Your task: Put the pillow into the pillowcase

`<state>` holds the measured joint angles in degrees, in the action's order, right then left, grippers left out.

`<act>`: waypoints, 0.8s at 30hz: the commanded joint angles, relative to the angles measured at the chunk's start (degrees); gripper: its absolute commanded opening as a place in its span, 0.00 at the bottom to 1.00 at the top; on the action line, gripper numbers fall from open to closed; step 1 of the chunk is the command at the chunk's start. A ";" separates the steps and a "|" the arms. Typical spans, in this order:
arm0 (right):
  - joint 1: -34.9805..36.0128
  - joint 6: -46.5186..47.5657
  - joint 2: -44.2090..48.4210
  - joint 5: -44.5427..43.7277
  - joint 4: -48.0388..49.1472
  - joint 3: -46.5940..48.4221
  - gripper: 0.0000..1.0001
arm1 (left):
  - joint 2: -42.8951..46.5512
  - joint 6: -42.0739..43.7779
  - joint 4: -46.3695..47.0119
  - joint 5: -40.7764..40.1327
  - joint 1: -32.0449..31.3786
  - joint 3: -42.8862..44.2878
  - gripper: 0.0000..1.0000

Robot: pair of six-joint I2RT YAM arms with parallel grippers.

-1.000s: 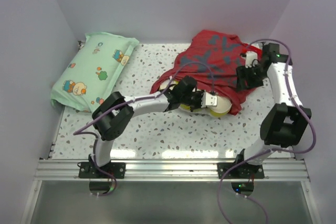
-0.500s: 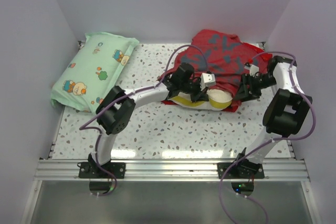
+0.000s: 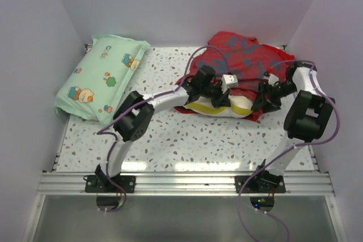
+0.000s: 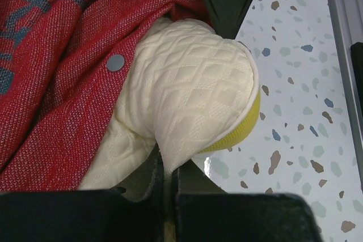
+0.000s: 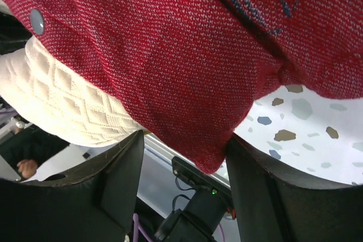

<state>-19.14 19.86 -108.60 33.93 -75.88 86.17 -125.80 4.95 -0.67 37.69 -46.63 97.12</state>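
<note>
**Top external view.** The pillowcase [image 3: 244,60] is lying crumpled at the far right of the table [image 3: 187,140]. The pillow [image 3: 235,106] is protruding from the pillowcase's near edge as a cream band. The left hand [image 3: 221,94] is reaching across to that exposed band, and the right hand [image 3: 266,96] is sitting at the pillowcase's right edge. A mint-green pillow [image 3: 102,77] is resting at the far left, well apart from both.

**Left wrist view.** A rounded, quilted corner of the pillow [image 4: 193,94] is bulging out of the pillowcase [image 4: 57,83]. A round snap [image 4: 116,62] is showing on the case's hem. The left hand [image 4: 167,194] is closed, pinching a fold of the pillow's cover between its fingers. The speckled table [image 4: 295,83] is showing to the right.

**Right wrist view.** The pillowcase [image 5: 198,55] is filling the upper frame and draping over the pillow [image 5: 68,106], with a snap [image 5: 37,21] on its hem. The right hand [image 5: 184,162] is open, its fingers [image 5: 119,179] standing well apart. A corner of the red fabric is hanging between them. The table [image 5: 306,117] is showing at the right.
</note>
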 commanded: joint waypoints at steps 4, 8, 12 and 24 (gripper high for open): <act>-0.20 -3.24 1.20 -4.14 -4.72 0.93 0.55 | -2.70 -3.63 5.67 -3.95 2.95 6.15 0.00; -0.46 -4.04 1.20 -4.84 -2.00 0.92 0.10 | -2.35 -4.07 5.77 -3.24 3.13 6.33 0.00; -0.55 3.39 0.84 1.79 -7.16 6.80 0.00 | -2.00 -4.07 5.06 -3.94 3.91 7.20 0.00; 17.28 16.71 24.47 18.53 -14.91 7.60 0.00 | -8.05 -7.06 0.76 -29.50 3.92 14.94 0.00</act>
<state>-5.63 33.78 -90.41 40.34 -74.41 93.21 -129.86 -2.28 -1.45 24.88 -44.40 108.81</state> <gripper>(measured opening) 0.051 0.041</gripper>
